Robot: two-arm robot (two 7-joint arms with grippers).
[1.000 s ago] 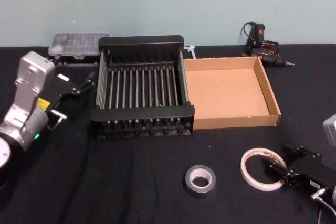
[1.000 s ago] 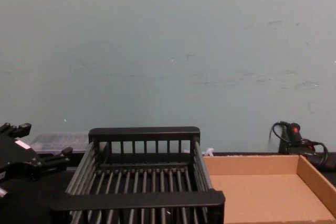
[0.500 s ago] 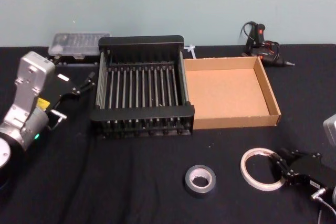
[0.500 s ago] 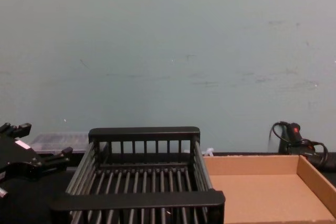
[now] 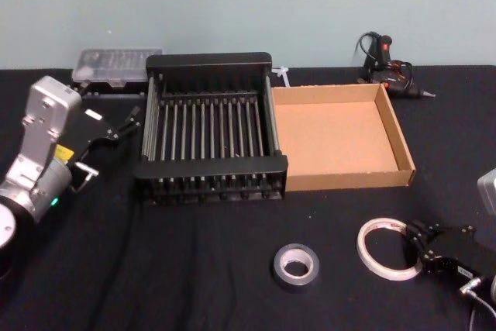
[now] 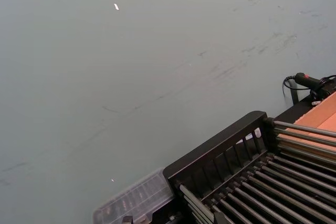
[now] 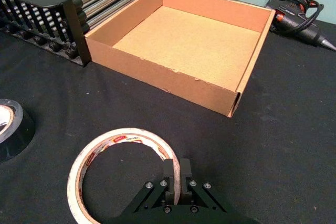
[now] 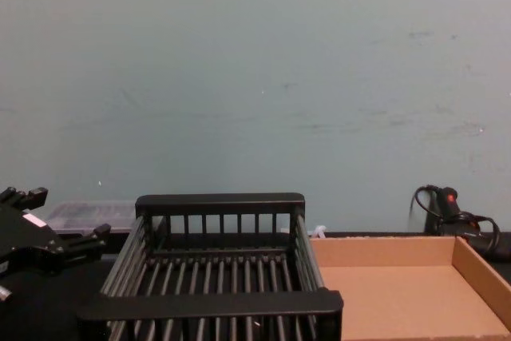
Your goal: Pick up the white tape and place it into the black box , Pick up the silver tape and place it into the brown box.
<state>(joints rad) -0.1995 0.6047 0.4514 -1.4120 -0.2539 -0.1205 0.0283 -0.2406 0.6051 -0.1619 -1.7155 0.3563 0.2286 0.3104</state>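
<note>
The white tape [image 5: 389, 249] lay flat on the black counter [image 5: 194, 261], at about 4 o'clock of the head view, its red print visible along the inner face of the ring. The right end effector [image 5: 418, 242] sat at the roll's 3 o'clock edge; in the right wrist view its two fingers [image 7: 169, 174] stood nearly closed, pinching the band of the white tape [image 7: 121, 169] between them, one finger inside the centre hole and one outside. The roll still rested on the cloth.

The silver tape [image 5: 296, 266] lay flat at 9 o'clock of the white roll, well apart from it, pale core upward. The brown box [image 5: 341, 137] stood at 12 o'clock of both rolls, open and bare inside, its left wall touching the black box [image 5: 209, 133], whose slatted floor held nothing.

The left end effector [image 5: 124, 124] was parked at 9 o'clock of the black box, just beside its barred side, fingers apart and holding nothing. A clear plastic bit case [image 5: 116, 63] lay at 11 o'clock of the black box, and a glue gun [image 5: 387, 63] with its cable at 1 o'clock of the brown box, both against the wall.
</note>
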